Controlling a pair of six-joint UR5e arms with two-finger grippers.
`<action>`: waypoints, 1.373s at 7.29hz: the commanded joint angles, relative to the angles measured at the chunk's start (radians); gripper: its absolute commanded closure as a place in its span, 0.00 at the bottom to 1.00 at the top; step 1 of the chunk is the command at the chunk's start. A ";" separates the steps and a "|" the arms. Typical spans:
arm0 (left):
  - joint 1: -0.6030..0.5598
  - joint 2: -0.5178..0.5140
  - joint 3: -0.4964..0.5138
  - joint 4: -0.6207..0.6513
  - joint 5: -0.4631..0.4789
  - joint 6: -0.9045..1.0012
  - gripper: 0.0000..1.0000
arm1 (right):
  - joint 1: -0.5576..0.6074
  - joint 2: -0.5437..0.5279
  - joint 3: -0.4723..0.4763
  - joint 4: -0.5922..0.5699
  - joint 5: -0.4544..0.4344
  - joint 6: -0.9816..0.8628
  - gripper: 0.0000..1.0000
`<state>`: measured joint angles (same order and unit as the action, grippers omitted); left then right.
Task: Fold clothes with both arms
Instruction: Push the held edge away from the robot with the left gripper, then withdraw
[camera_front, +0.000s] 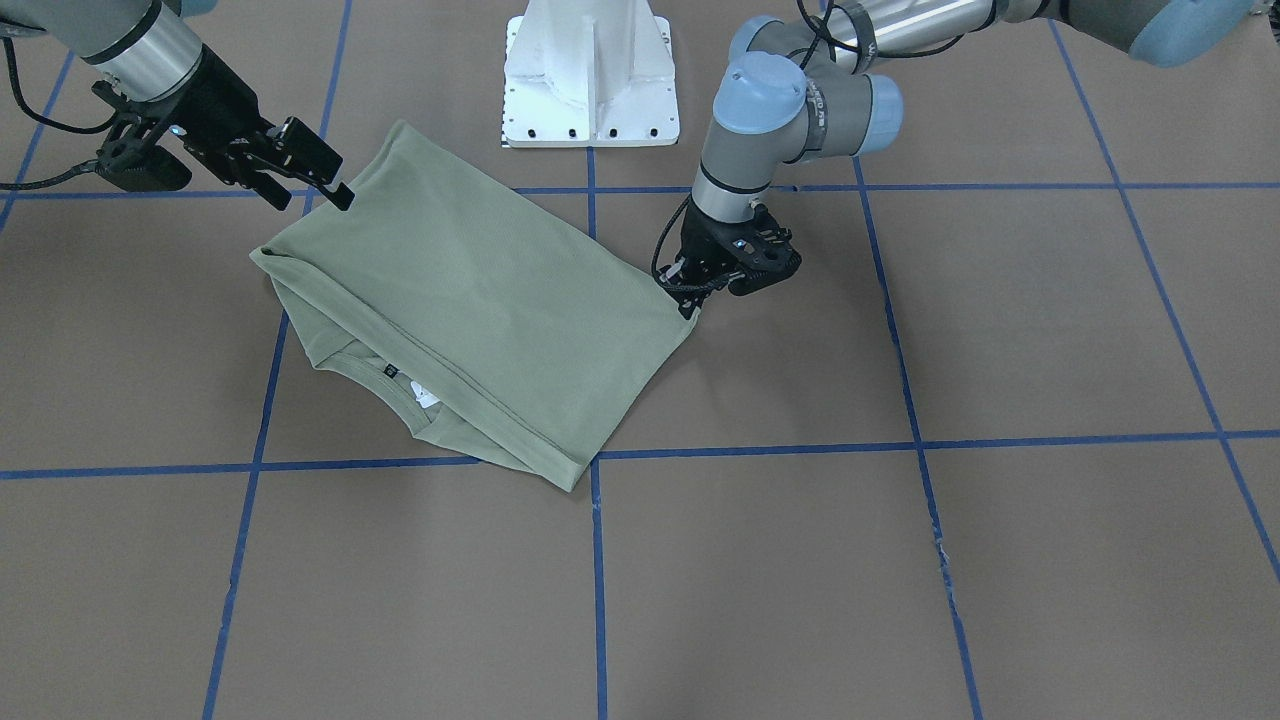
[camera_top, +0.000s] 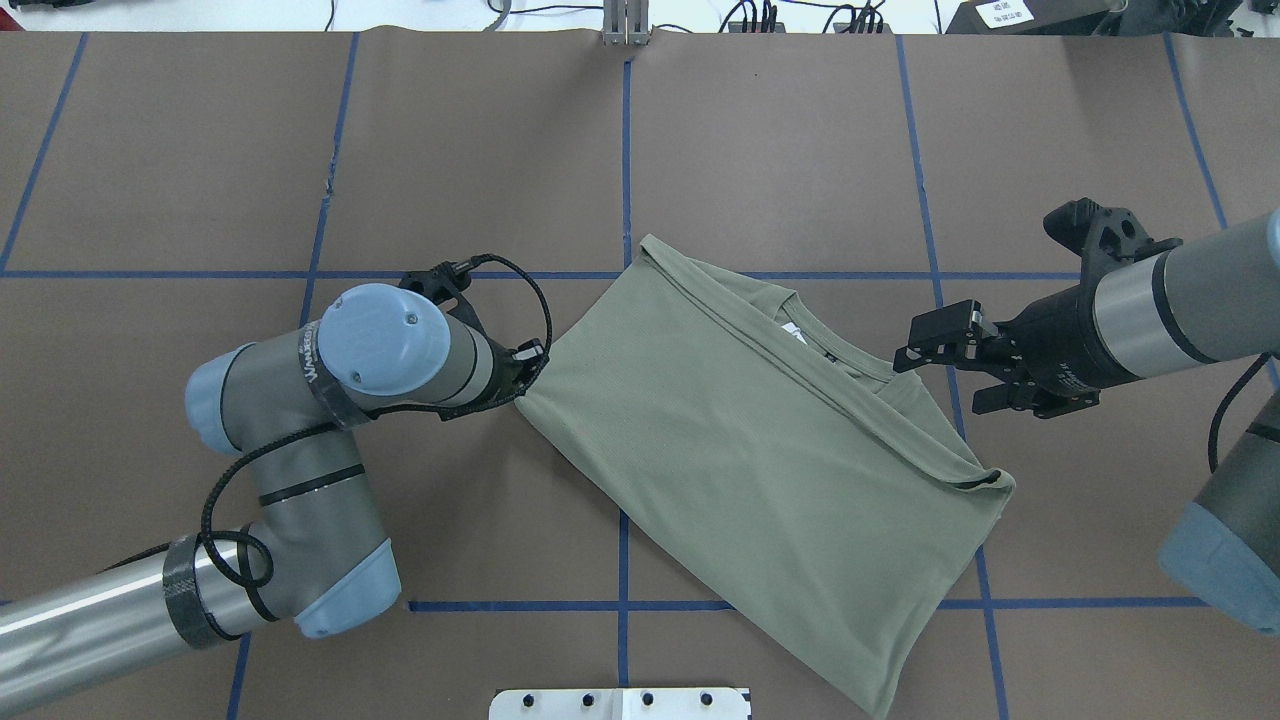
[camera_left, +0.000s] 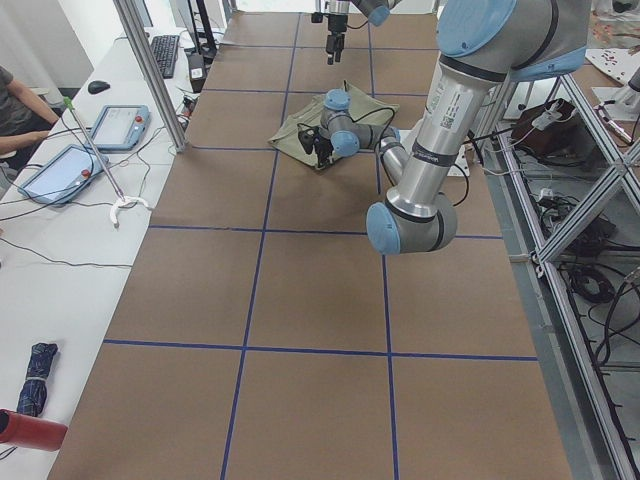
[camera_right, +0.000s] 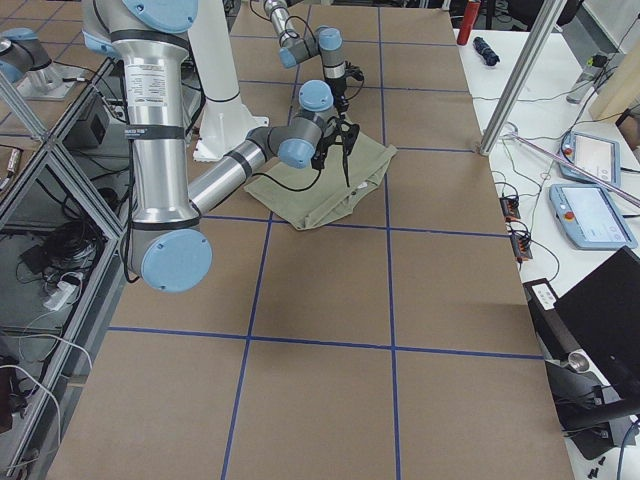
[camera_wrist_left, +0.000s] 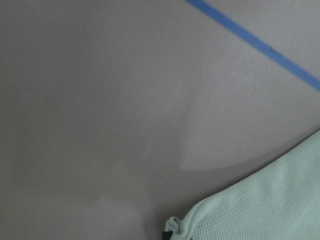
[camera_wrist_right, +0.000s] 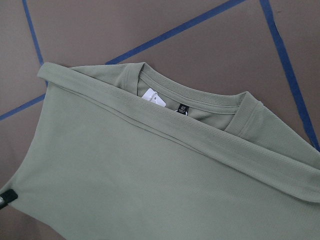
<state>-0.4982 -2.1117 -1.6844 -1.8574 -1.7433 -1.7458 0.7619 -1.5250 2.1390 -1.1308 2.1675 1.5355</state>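
The sage-green shirt (camera_front: 470, 300) lies folded into a rough rectangle in the middle of the table, also in the overhead view (camera_top: 760, 470). Its collar and white tag (camera_wrist_right: 152, 96) peek out from under a folded-over layer. My left gripper (camera_front: 690, 300) is low at the shirt's corner nearest it and is shut on that corner (camera_wrist_left: 175, 227); it also shows in the overhead view (camera_top: 530, 365). My right gripper (camera_front: 312, 195) is open and empty. It hovers just off the shirt's opposite edge near the collar, as the overhead view (camera_top: 940, 380) shows.
The white pedestal base (camera_front: 590, 80) stands just behind the shirt. Blue tape lines (camera_front: 590, 560) divide the brown table into squares. A side bench with tablets (camera_left: 90, 140) and a red bottle (camera_left: 25, 430) runs along the far edge.
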 joint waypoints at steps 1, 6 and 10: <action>-0.092 -0.002 0.031 0.000 0.004 0.125 1.00 | -0.001 0.002 -0.001 -0.001 0.000 0.000 0.00; -0.242 -0.327 0.577 -0.277 0.094 0.365 1.00 | 0.013 0.003 -0.004 -0.001 -0.003 0.000 0.00; -0.246 -0.497 0.923 -0.547 0.151 0.442 1.00 | 0.014 0.006 -0.019 -0.001 -0.005 -0.009 0.00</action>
<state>-0.7462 -2.5662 -0.8489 -2.3310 -1.5998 -1.3093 0.7762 -1.5207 2.1246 -1.1321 2.1635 1.5294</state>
